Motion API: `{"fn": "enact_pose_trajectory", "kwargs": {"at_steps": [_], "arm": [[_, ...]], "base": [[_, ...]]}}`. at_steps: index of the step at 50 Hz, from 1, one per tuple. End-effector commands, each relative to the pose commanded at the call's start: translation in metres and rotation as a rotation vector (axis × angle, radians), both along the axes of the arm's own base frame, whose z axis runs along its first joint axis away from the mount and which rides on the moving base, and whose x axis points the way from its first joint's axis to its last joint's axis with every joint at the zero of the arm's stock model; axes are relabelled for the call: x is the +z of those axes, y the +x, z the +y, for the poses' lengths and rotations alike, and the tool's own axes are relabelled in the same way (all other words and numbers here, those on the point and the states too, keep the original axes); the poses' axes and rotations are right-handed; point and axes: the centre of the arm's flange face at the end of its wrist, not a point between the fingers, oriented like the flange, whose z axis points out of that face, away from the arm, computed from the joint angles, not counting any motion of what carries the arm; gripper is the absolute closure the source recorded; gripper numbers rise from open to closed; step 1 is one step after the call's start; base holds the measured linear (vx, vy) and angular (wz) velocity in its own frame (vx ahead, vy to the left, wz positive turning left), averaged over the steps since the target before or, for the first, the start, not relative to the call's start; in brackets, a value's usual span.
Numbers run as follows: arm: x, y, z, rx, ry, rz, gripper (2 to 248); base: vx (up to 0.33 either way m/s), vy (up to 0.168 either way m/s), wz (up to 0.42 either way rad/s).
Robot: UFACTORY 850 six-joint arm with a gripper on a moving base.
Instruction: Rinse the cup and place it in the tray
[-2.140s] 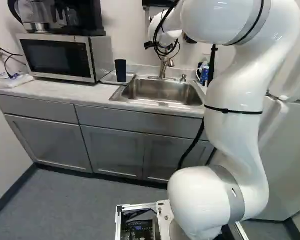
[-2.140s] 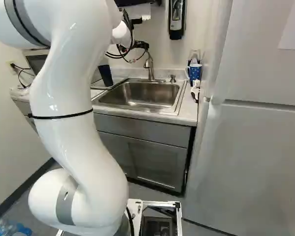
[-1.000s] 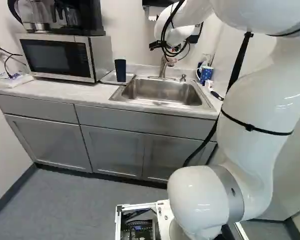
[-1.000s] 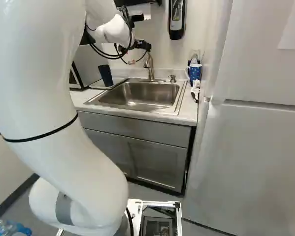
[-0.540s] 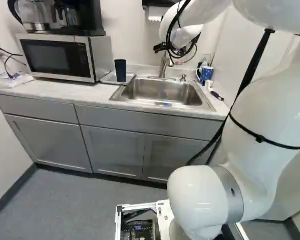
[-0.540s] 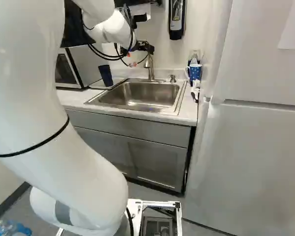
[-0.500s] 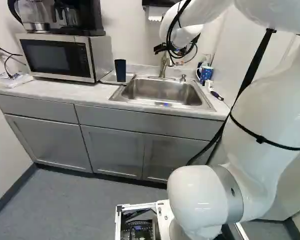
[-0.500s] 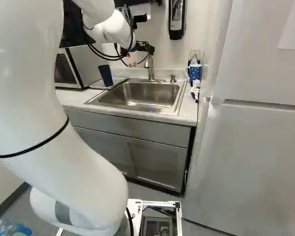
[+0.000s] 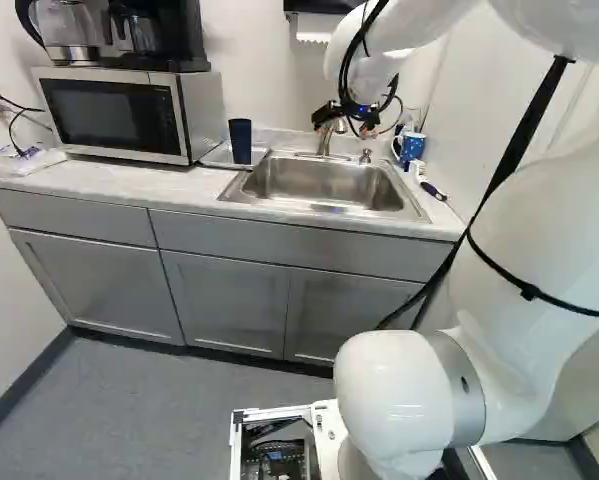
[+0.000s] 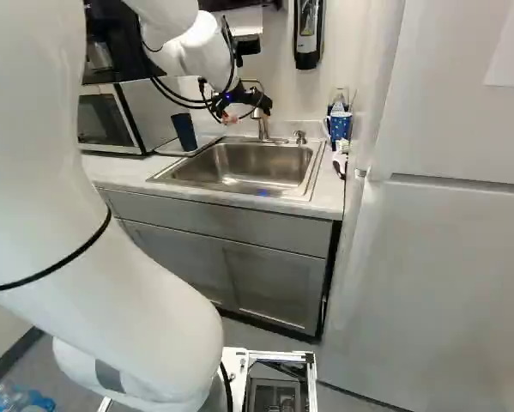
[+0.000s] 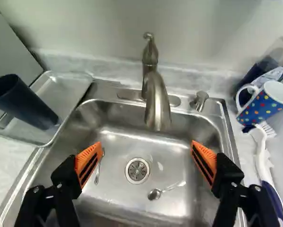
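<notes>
In the right base view my gripper (image 10: 246, 110) hangs in front of the faucet, above the back of the sink. The wrist view shows the gripper (image 11: 146, 147) open over the sink basin, nothing between its orange pads. A dark blue cup (image 11: 24, 105) is upright in the metal tray (image 11: 75, 87), left of the sink (image 9: 324, 187) in the left base view. The curved faucet (image 11: 156, 101) rises behind the basin, ahead of the gripper. A dotted blue mug with a white handle (image 11: 264, 105) sits on the counter across the sink from the tray.
Spoons (image 11: 155, 194) and a drain (image 11: 137, 170) lie below the gripper. A white brush (image 11: 263, 153) lies beside the dotted mug. The microwave (image 9: 129, 112) borders the tray, and a tall white fridge (image 10: 445, 257) flanks the counter. A soap dispenser (image 10: 307, 33) hangs on the wall.
My arm has reached farther forward, and the gripper has come down toward the faucet, shifting slightly right in both base views. The dark cup and dotted mug have stayed put, and the base has not moved.
</notes>
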Motion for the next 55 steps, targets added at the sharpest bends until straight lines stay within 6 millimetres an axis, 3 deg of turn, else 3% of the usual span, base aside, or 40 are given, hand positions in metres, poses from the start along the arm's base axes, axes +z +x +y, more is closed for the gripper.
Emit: {"fn": "enact_pose_trajectory", "kwargs": {"at_steps": [22, 55], "arm": [[-0.014, -0.017, -0.001, 0.001, -0.01, 0.233, 3], [-0.014, -0.017, -0.001, 0.001, -0.01, 0.232, 3]], "base": [[0.0, 0.0, 0.0], [0.0, 0.0, 0.0]]}}
